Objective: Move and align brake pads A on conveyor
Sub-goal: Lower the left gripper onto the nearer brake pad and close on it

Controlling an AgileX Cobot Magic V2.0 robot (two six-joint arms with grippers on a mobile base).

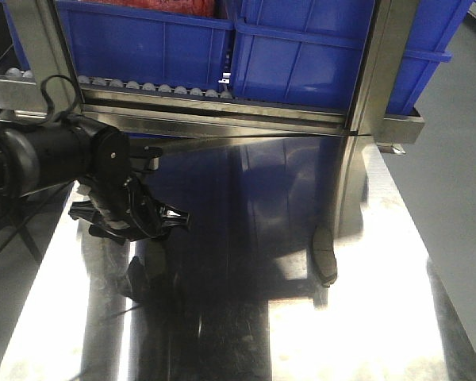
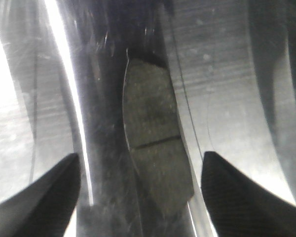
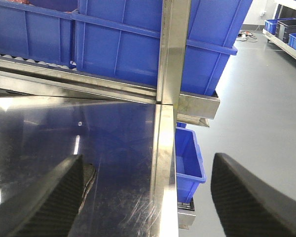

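Our left claw (image 2: 140, 157) hangs wide over one brake pad (image 2: 148, 113) lying flat on the steel surface (image 2: 227, 74). We judge it stiff, dense, thin; grip across its long curved edges.

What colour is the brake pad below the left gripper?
Dark grey brake pad; clearest in left wrist view.

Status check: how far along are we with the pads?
Done: nothing visible; no pad in view on the roller conveyor. In hand: left gripper, jaws open, is over a pad on the steel table, not gripped. Left: grasp, carry and align it, then the second pad near the post. Right gripper is open, empty.
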